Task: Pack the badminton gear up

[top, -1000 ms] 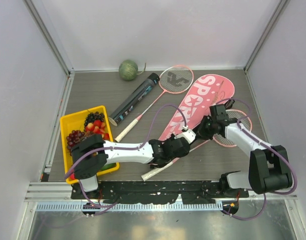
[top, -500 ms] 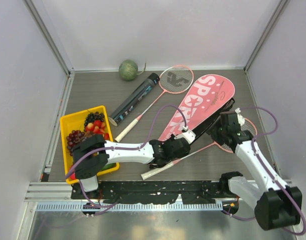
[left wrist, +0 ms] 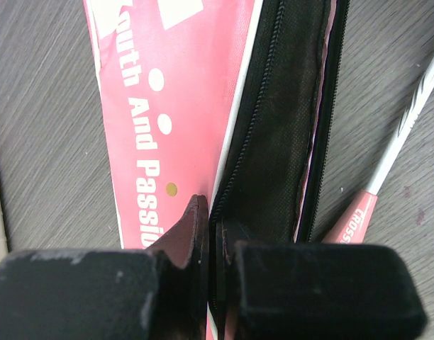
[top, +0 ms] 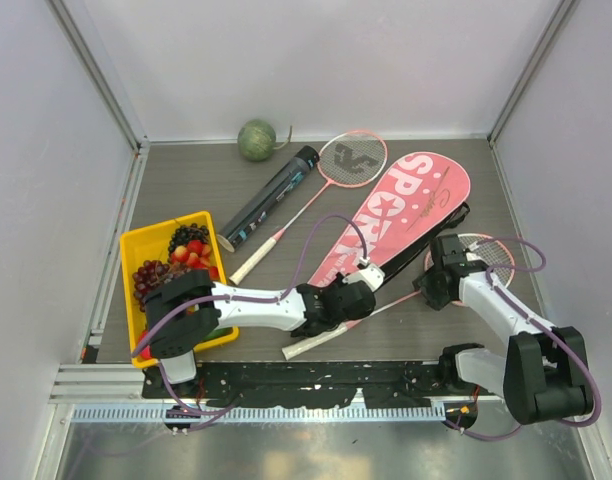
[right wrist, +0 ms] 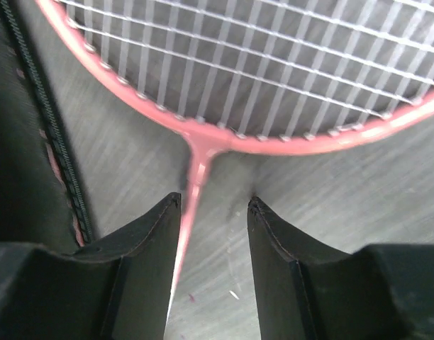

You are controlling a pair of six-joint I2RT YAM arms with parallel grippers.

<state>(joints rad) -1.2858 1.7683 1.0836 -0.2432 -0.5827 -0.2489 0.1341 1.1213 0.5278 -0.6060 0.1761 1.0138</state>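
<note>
The pink "SPORT" bag lies mid-table with its black zip edge lifted open. My left gripper is shut on that zip edge at the bag's narrow end. One pink racket lies right of the bag, its shaft running down-left to a white handle. My right gripper is open, straddling its throat and shaft, which sit near the left finger. The other racket and the black tube lie at the back left. No shuttlecocks show.
A green melon sits at the back wall. A yellow tray with fruit stands at the left, beside my left arm's base. Walls close in the table on three sides.
My right gripper left the bag's edge, swung right, then came down over the racket's throat. My left gripper stays shut on the bag's zip edge.
</note>
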